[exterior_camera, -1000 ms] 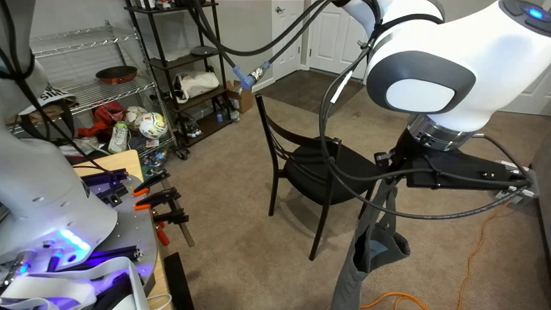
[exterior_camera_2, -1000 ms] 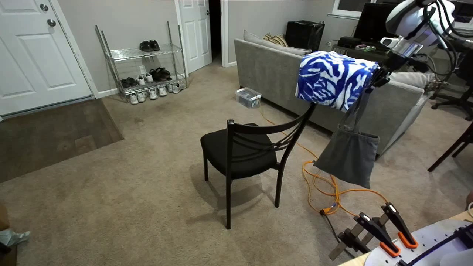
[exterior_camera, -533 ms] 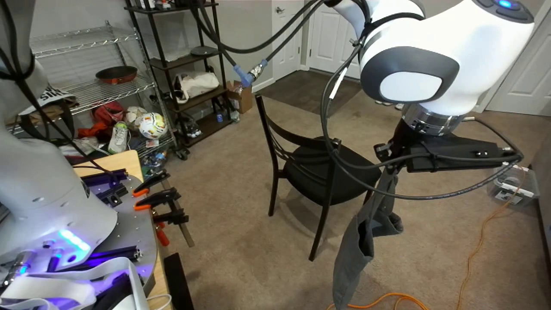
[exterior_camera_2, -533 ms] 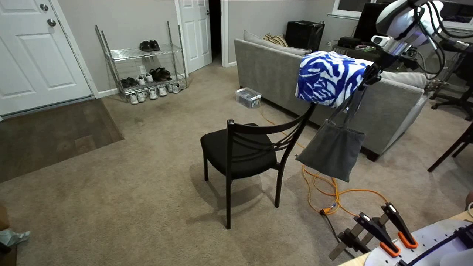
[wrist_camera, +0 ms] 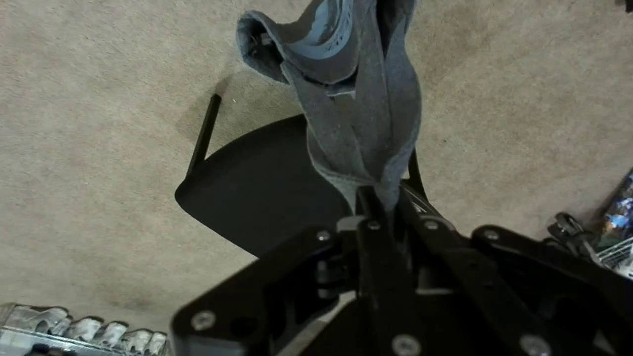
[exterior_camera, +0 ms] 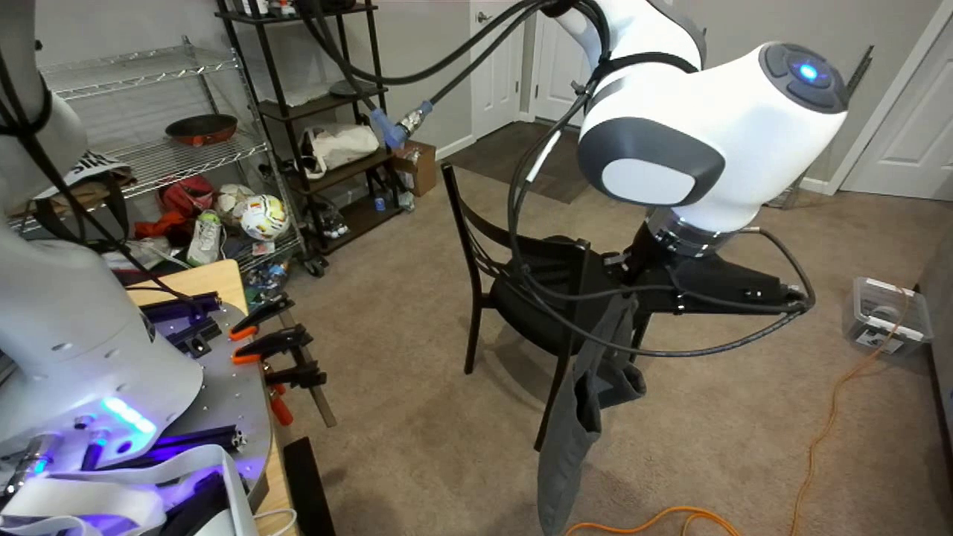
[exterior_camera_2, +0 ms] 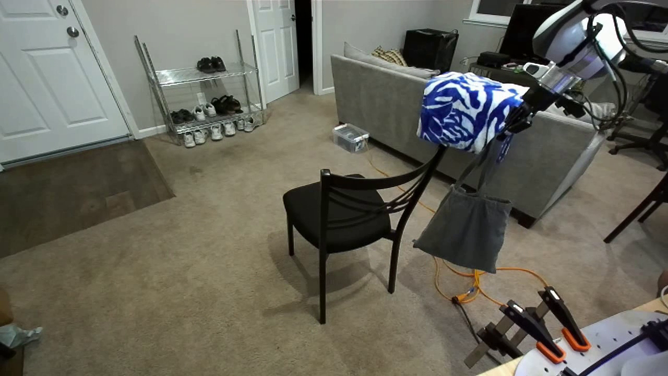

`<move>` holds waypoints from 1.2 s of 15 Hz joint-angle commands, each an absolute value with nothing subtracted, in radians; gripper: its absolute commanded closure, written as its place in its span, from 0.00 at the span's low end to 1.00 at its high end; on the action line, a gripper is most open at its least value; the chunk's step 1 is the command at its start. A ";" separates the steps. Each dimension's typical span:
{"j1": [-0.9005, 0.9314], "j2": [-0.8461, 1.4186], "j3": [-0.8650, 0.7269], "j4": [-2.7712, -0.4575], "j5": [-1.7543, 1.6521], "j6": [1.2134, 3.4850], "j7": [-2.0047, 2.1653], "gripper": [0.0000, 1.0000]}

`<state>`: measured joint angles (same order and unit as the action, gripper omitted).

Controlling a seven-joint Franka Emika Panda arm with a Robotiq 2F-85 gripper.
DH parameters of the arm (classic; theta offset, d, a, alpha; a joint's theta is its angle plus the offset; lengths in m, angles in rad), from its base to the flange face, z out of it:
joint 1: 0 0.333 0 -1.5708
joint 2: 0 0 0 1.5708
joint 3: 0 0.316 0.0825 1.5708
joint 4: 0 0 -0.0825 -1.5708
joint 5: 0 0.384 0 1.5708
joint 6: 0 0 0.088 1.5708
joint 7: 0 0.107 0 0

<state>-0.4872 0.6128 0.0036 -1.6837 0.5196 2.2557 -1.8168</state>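
My gripper (wrist_camera: 385,201) is shut on the strap end of a grey cloth bag (wrist_camera: 366,123). The bag hangs below it, off the floor, and also shows in both exterior views (exterior_camera: 569,439) (exterior_camera_2: 467,230). Its mouth gapes and a light blue patch shows inside it. In an exterior view the gripper (exterior_camera_2: 509,130) overlaps the blue and white cloth behind. A black chair (exterior_camera_2: 344,216) stands on the carpet near the bag. Its dark seat (wrist_camera: 267,193) lies under the gripper and straps in the wrist view. The fingers are partly hidden in an exterior view by the wrist and cables.
A grey sofa (exterior_camera_2: 376,89) carries a blue and white patterned cloth (exterior_camera_2: 464,112). An orange cord (exterior_camera_2: 475,287) lies on the carpet. A clear plastic box (exterior_camera: 890,316) stands by the sofa. Clamps (exterior_camera_2: 532,326) stick out from the robot's table. Wire shelves (exterior_camera_2: 203,78) hold shoes.
The arm and the held bag have moved left in both exterior views, bringing the bag closer to the chair. In the last half second the gripper has also lowered. The chair has not moved.
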 commanded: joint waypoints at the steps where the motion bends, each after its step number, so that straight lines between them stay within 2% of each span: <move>1: -0.530 0.497 0.033 -1.849 0.614 2.279 -1.923 0.98; 10: -0.488 0.496 -0.061 -1.908 0.545 2.251 -1.892 0.98; 11: -0.491 0.529 -0.050 -1.867 0.567 2.249 -1.891 0.92; 18: -0.491 0.529 -0.057 -1.875 0.558 2.249 -1.890 0.92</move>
<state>-0.4935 0.5286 -0.0540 -1.8777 0.5569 2.2524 -1.8894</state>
